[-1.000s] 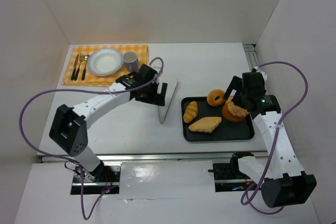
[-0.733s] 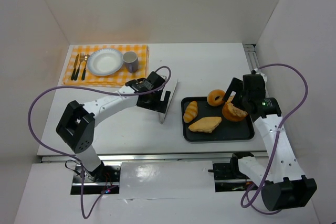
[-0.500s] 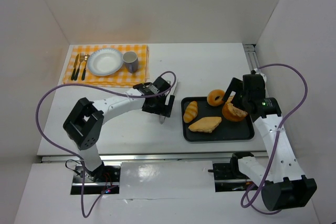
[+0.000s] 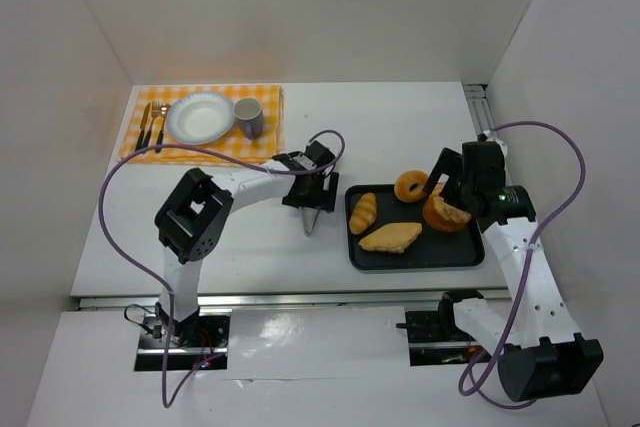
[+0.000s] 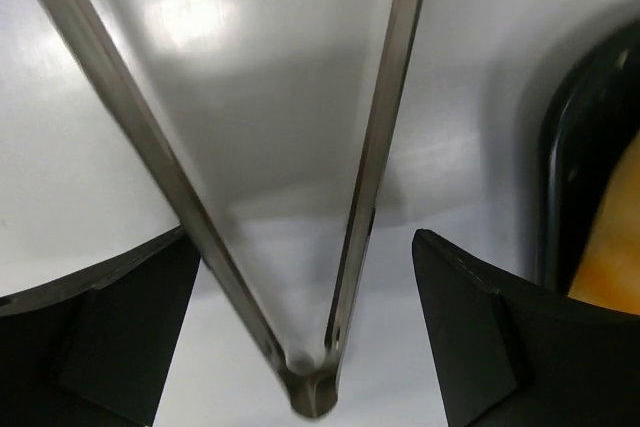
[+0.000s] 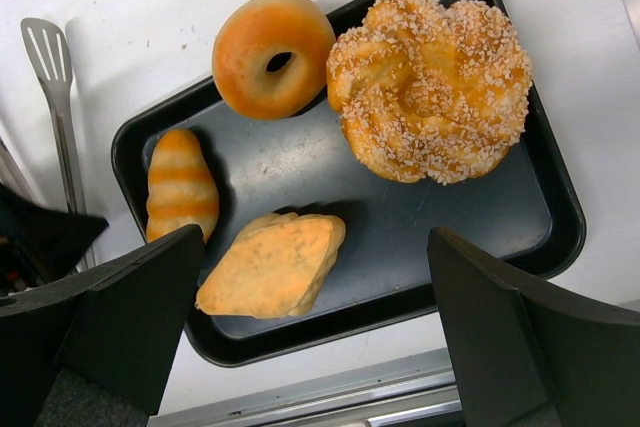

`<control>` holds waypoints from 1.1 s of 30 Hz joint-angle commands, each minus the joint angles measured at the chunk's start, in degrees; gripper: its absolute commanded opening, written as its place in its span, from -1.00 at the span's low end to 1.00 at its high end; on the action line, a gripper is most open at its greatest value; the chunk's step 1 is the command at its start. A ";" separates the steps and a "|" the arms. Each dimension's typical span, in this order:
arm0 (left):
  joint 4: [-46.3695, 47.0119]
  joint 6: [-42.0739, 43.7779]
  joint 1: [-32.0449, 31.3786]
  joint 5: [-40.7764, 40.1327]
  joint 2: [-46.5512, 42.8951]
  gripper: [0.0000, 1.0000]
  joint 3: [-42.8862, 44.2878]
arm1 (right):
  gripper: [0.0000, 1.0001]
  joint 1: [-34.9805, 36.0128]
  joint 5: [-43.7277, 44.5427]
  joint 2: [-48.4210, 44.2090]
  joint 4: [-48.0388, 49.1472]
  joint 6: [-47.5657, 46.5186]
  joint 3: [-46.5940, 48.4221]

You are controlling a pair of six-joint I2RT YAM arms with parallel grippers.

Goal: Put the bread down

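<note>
A black tray (image 4: 415,263) holds a striped roll (image 4: 363,211), a donut (image 4: 411,186), a flat bread (image 4: 390,238) and a sesame bun (image 4: 447,215). Metal tongs (image 4: 309,221) lie on the table left of the tray. My left gripper (image 4: 312,192) is open right above them; in the left wrist view (image 5: 300,347) its fingers stand wide on both sides of the tongs' hinge end (image 5: 310,397), not touching. My right gripper (image 4: 440,179) hovers open and empty over the tray (image 6: 450,217), with the flat bread (image 6: 272,264), donut (image 6: 273,54), bun (image 6: 430,85) and roll (image 6: 180,184) in view.
A yellow checked placemat (image 4: 265,97) at the far left carries a white plate (image 4: 200,118), a mug (image 4: 248,117) and cutlery (image 4: 152,127). White walls stand on the left, back and right. A metal rail runs along the near table edge.
My left gripper has moved right and down along the tongs toward the tray and now covers most of them. The right arm and the breads have not moved.
</note>
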 commanded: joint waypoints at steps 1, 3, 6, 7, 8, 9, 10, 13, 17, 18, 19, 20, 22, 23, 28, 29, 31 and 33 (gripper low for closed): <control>1.13 -0.46 0.90 -2.15 4.03 1.00 4.27 | 1.00 -0.14 0.28 0.06 0.74 0.28 0.44; 1.12 -0.46 2.21 -2.69 6.13 0.95 6.46 | 1.00 -0.14 0.28 0.58 0.74 0.28 0.44; 1.12 0.07 3.44 -1.37 7.29 0.78 8.31 | 1.00 -0.14 0.28 0.58 1.27 0.28 0.44; 1.12 0.59 3.45 -1.37 7.29 0.68 8.32 | 1.00 -0.14 0.28 0.58 1.27 0.28 -0.08; 1.73 0.59 3.45 -1.37 7.29 0.46 8.32 | 1.00 -0.14 0.28 0.58 1.27 0.28 -0.08; 1.74 1.29 3.45 -1.37 7.29 0.34 8.84 | 1.00 -0.14 0.28 0.58 1.27 0.28 -0.08; 1.74 1.82 3.45 -1.37 6.25 0.22 8.84 | 1.00 -0.14 0.28 0.58 1.27 0.28 -0.08; 1.12 3.40 4.06 -1.37 3.96 -0.21 9.37 | 1.00 -0.14 0.28 0.58 1.27 -0.24 -0.08; -1.24 7.35 5.29 -0.67 -3.59 -0.58 9.90 | 1.00 -0.14 0.28 0.58 1.27 -0.24 0.53; -1.25 8.67 5.81 0.12 -5.35 -0.60 9.90 | 1.00 -0.14 0.28 0.06 1.27 -0.24 0.53; -1.95 11.99 5.82 2.13 -8.59 -0.60 10.51 | 1.00 -0.14 0.28 0.06 1.27 -0.24 0.53; -4.56 13.67 5.82 3.19 -9.75 -0.60 11.82 | 1.00 -0.14 0.28 0.06 1.27 -0.24 0.53; -8.79 16.75 5.04 5.21 -11.77 -0.60 14.28 | 1.00 -0.14 0.81 -0.47 1.27 -0.24 0.53; -10.46 17.46 4.16 6.27 -12.48 -0.60 15.69 | 1.00 -0.14 0.81 -0.47 1.27 -0.24 1.05; -17.06 18.70 -0.50 13.12 -16.00 -0.41 15.70 | 1.00 -0.14 1.34 -0.47 0.65 -0.24 2.38; -17.68 18.70 -1.03 14.00 -16.78 -0.37 15.70 | 1.00 -0.14 1.34 -0.47 0.13 -0.76 3.07; -18.21 18.17 -1.91 14.54 -17.50 -0.21 15.70 | 1.00 -0.14 1.34 -1.09 -0.48 -0.77 3.70; -19.01 17.65 -2.79 14.54 -18.90 -0.02 14.65 | 1.00 -0.14 1.95 -1.61 -1.01 -1.29 4.83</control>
